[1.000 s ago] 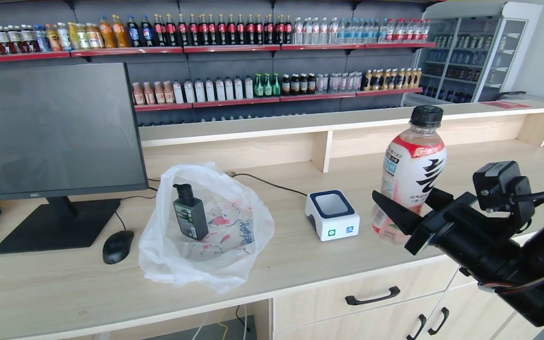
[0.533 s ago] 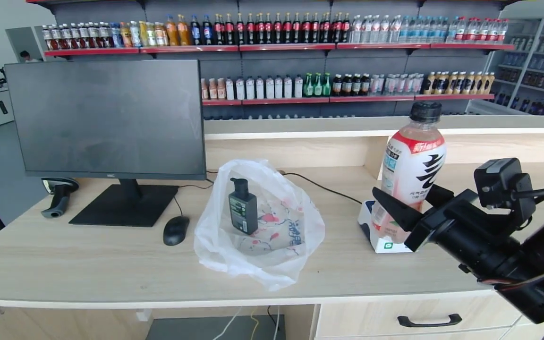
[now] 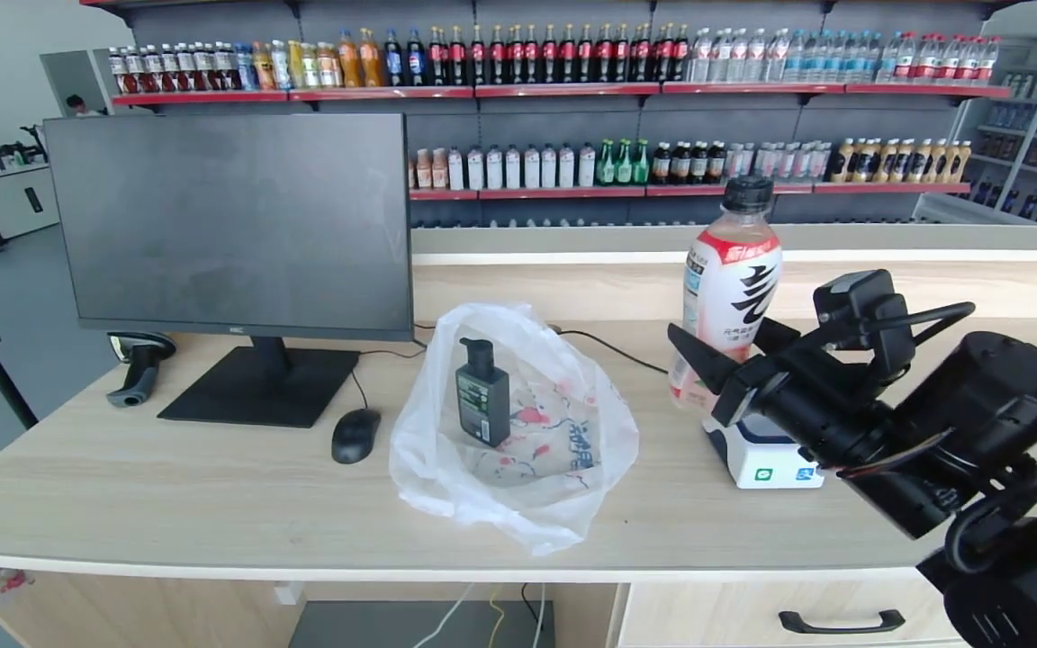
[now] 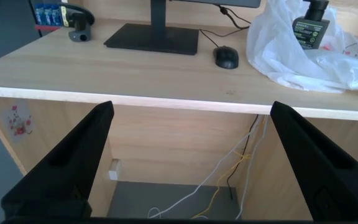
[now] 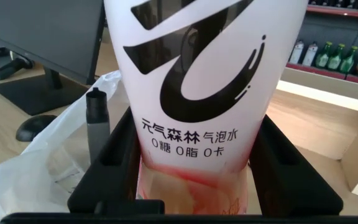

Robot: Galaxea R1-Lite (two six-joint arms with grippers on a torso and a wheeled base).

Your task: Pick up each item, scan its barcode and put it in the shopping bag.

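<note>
Above the counter [image 3: 167, 504], my right pincer [image 3: 725, 340] was clamped on the drink bottle [image 3: 734, 279].
I saw the bottle held upright by its lower body, close to the white scanner [image 3: 766, 461], whose top the arm hid. The right wrist view cut off the cap but showed the label close. My left pincer [image 4: 191, 107] hung spread apart below the counter edge. The shopping bag [image 3: 518, 450] held a dark pump bottle [image 3: 482, 396].
</note>
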